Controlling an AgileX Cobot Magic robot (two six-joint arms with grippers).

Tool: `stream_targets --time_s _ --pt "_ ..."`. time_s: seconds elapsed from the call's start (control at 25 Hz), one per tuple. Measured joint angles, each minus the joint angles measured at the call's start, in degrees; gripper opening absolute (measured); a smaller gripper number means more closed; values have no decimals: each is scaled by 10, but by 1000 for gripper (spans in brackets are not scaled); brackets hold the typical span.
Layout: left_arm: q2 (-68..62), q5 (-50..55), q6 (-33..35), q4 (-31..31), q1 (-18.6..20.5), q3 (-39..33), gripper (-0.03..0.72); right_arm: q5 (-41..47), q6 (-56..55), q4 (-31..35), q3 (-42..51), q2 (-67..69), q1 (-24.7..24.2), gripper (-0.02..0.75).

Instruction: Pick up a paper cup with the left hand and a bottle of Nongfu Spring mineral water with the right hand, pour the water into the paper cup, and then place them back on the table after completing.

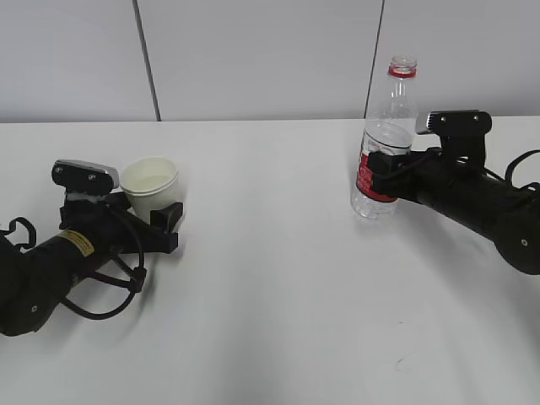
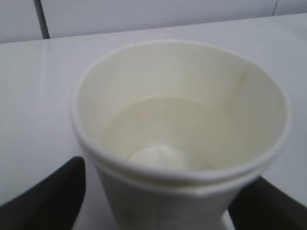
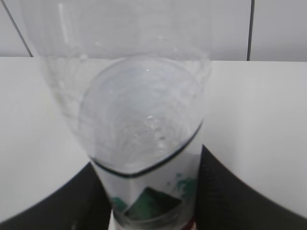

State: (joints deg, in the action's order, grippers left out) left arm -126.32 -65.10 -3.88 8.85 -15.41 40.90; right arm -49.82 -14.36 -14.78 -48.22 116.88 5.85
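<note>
The white paper cup (image 1: pixel 150 186) stands upright on the white table (image 1: pixel 278 295) and holds clear water (image 2: pixel 163 124) partway up. My left gripper (image 1: pixel 156 218) sits around the cup's lower part. In the left wrist view (image 2: pixel 158 206) its left finger (image 2: pixel 48 196) stands apart from the cup wall and the right finger is close against it, so it is open. The clear, uncapped Nongfu Spring bottle (image 1: pixel 384 143) with a red label stands upright at the right. My right gripper (image 1: pixel 381 173) is shut on its labelled middle (image 3: pixel 151 201). Droplets cling inside the bottle (image 3: pixel 144 120).
A pale panelled wall (image 1: pixel 253 59) runs along the table's far edge. Bare tabletop lies between the two arms and toward the front edge. Black cables loop beside the left arm (image 1: pixel 110 295).
</note>
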Motion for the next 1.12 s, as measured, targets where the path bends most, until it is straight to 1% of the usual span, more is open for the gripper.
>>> stream_targets --time_s 0.32,0.68,0.92,1.12 --pt "62 -2 0 -6 0 -75 548 0 0 0 0 0 0 335" --pt "143 -1 -8 -10 0 -144 549 0 0 0 0 0 0 335" --pt "162 -2 -9 -10 0 -153 549 -44 0 -9 0 23 0 335" --pt "162 -2 -9 -11 0 -154 549 -53 6 -27 -1 27 0 335"
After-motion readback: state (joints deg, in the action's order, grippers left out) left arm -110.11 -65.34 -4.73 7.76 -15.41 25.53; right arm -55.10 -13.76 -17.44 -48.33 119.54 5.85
